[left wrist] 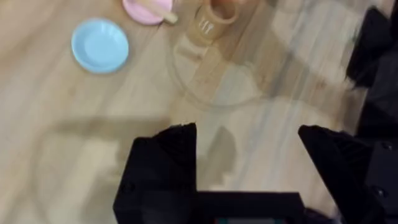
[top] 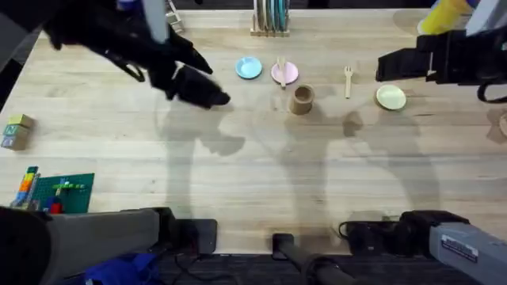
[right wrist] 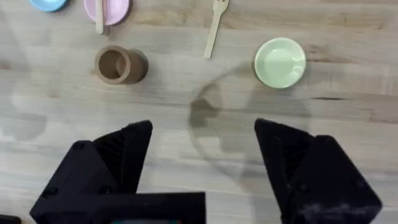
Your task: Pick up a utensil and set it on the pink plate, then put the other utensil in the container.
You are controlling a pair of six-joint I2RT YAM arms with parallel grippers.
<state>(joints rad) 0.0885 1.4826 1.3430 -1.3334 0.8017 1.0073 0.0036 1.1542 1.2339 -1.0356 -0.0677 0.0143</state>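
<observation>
The wooden spoon (top: 280, 67) lies across the pink plate (top: 287, 74), also seen in the right wrist view as spoon (right wrist: 99, 18) on plate (right wrist: 112, 9). The wooden fork (top: 347, 81) (right wrist: 215, 28) lies flat on the table to the right of the tan container (top: 302, 99) (right wrist: 118, 65) (left wrist: 214, 18). My left gripper (top: 210, 93) (left wrist: 249, 143) hovers open and empty, left of the plates. My right gripper (top: 384, 65) (right wrist: 202, 143) hangs open and empty, high, to the right of the fork.
A light blue plate (top: 249, 68) sits left of the pink one and a pale green plate (top: 390, 97) right of the fork. A dish rack (top: 271, 20) stands at the back. Toy blocks (top: 17, 131) and a green baseplate (top: 67, 192) lie at the near left.
</observation>
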